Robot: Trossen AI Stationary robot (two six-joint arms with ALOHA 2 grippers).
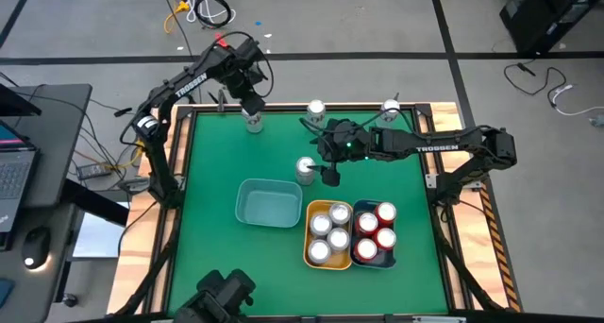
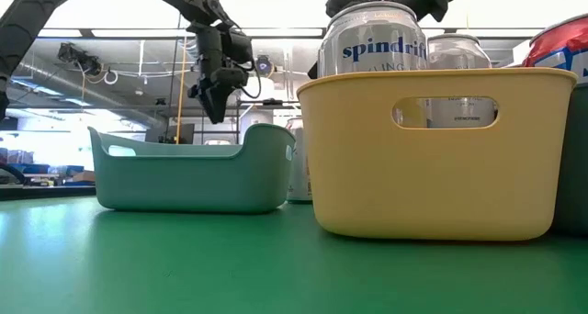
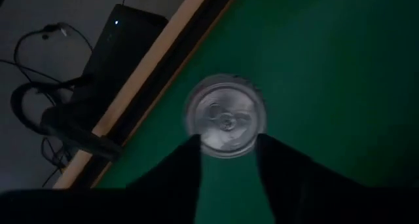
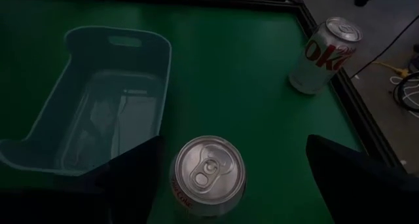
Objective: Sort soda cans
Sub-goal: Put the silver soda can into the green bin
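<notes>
On the green felt table [image 1: 217, 172]: cans half sorted.
Lower centre sit an empty teal plastic bin [image 1: 269, 203] and a yellow plastic bin [image 1: 312, 236] holding silver soda cans [image 1: 329, 231]. Mid-frame, the right gripper [image 1: 318, 168], jaws wide, hovers short of a silver-topped can [image 1: 305, 168]; upper left, the left gripper [image 1: 253, 112], part-open, hovers above another silver can [image 3: 225, 116].

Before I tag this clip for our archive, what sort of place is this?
Probably a robotics lab or workshop: a green-topped table with mounted arms stands on a bare floor with loose cables, a laptop desk beside it, and exposed ceiling ducts behind.
</notes>
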